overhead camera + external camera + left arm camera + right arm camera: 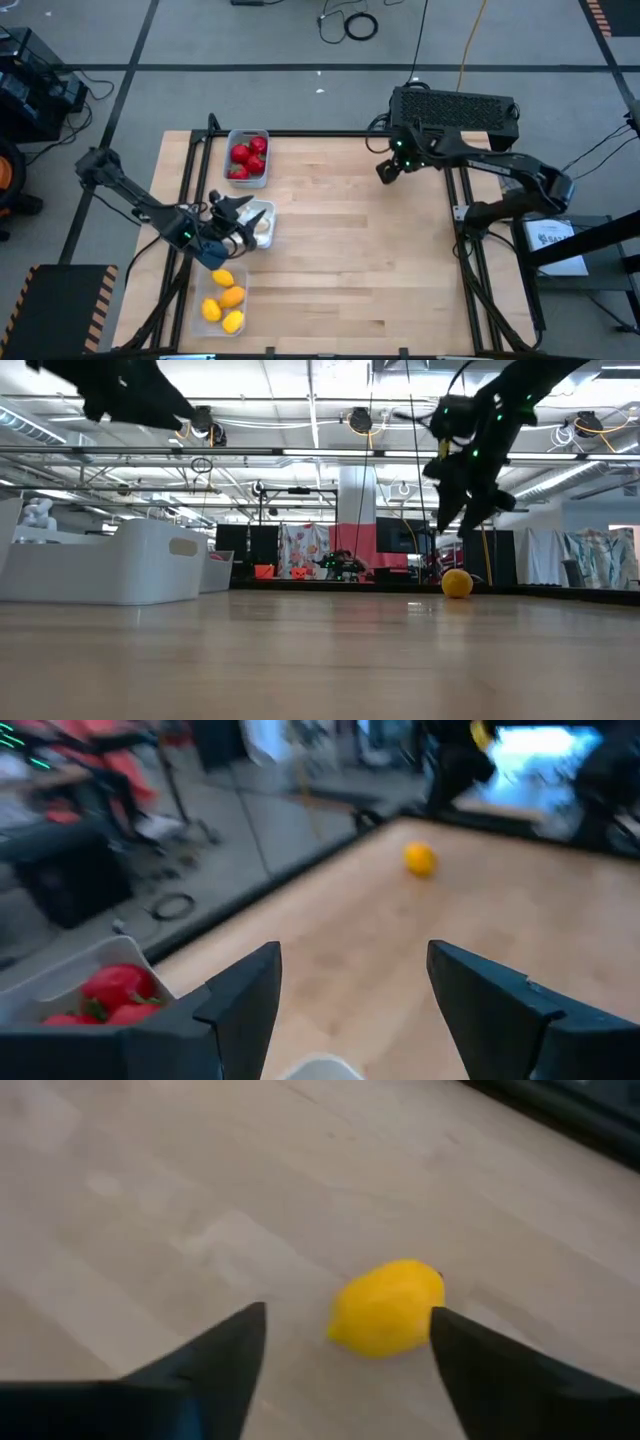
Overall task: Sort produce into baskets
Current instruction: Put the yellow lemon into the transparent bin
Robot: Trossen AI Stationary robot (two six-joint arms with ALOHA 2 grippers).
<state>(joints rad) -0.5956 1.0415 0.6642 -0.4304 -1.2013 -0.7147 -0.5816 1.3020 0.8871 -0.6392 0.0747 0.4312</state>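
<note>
A yellow lemon-like oval [388, 1308] lies on its side on the bare wood near the table's far right. My right gripper [345, 1345] hangs open above it, clear of it in the low view [468, 518], one finger to each side. Three baskets stand in a row along the table's left. The far one [262, 136] holds red fruits [248, 158], the white middle one [266, 226] whitish bulbs, and the clear near one [203, 325] yellow and orange ovals [224, 300]. My left gripper [238, 218] hovers open over the middle basket with nothing between its fingers [245, 1010].
The table's middle and right are bare wood [360, 260]. A black frame [460, 230] runs along the table's edges. A dark box [455, 108] sits just beyond the far edge, behind my right arm.
</note>
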